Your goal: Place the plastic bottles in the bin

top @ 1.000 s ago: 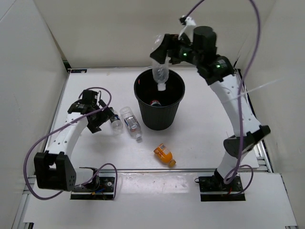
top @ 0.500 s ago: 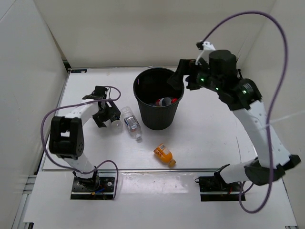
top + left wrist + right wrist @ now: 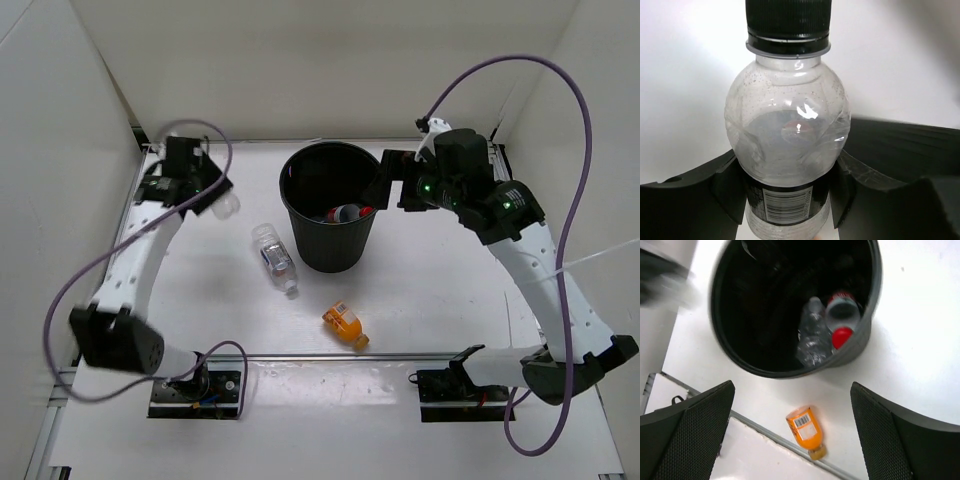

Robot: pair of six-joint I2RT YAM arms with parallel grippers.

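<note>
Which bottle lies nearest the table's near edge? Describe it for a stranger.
Find the black bin in the middle. Two bottles lie on the table beside it, toward the near edge. Yours is the short orange bottle, nearer that edge; the clear bottle has a dark label.

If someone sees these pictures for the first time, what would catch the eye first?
The black bin at the middle of the table draws the eye, with a red-capped bottle and a plain clear bottle lying inside it. Next comes the black-capped bottle that fills the left wrist view, clamped between the left jaws. The orange bottle lies on the table, on the near side of the bin.
</note>
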